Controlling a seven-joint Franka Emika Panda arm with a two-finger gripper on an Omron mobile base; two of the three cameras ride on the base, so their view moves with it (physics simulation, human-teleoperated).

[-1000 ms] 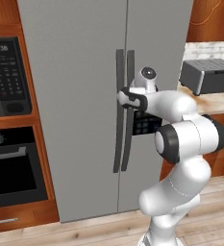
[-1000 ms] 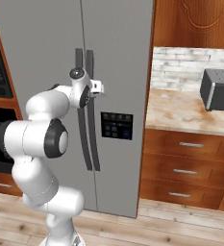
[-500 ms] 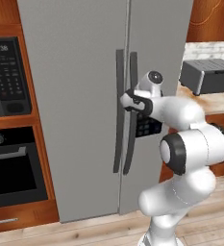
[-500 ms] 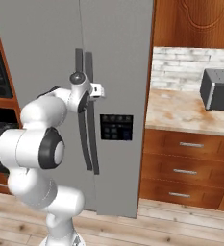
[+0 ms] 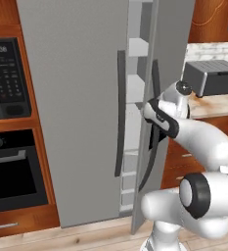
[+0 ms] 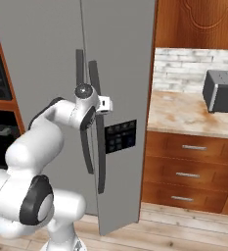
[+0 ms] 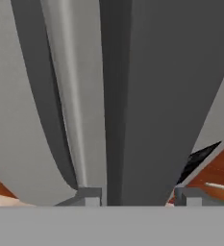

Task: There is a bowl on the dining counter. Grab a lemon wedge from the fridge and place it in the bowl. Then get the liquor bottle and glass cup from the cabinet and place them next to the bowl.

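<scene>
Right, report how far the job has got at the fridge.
Done: the grey right fridge door stands ajar, white shelves showing in the gap. In hand: the two-finger gripper straddles that door's dark curved handle, fingertips on either side. Left: swing the door wide, fetch the lemon wedge, then the bowl, bottle and cup steps.

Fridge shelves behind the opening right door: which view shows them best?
The left base view: the right door has swung out, exposing white shelves in the gap. The right base view shows the door's outer face, hiding the shelves. The hand view shows the door handle close up between the fingers.
</scene>
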